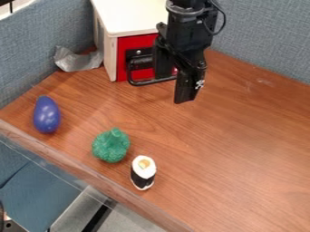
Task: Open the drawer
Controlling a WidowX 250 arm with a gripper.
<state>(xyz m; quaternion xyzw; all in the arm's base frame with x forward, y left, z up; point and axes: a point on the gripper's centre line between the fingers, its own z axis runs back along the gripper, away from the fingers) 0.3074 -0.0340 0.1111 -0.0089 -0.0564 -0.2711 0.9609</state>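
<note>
The black claw (174, 89) has let go, its two fingers apart, in front of the red drawer (124, 44). The drawer's bent black handle (145, 83) sticks out at the claw – I can't tell if they touch. The box (130, 16) has a flat white top. Farther out are a bumpy green broccoli (111, 146), crinkly silver stuff (77, 62), a stubby sushi roll (142, 173) and a smooth purple egg shape (46, 115) – all on streaky brown wood (224, 145).

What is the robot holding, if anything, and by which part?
Nothing: the black gripper is by the black bar handle of the red drawer, but it is open.
</note>
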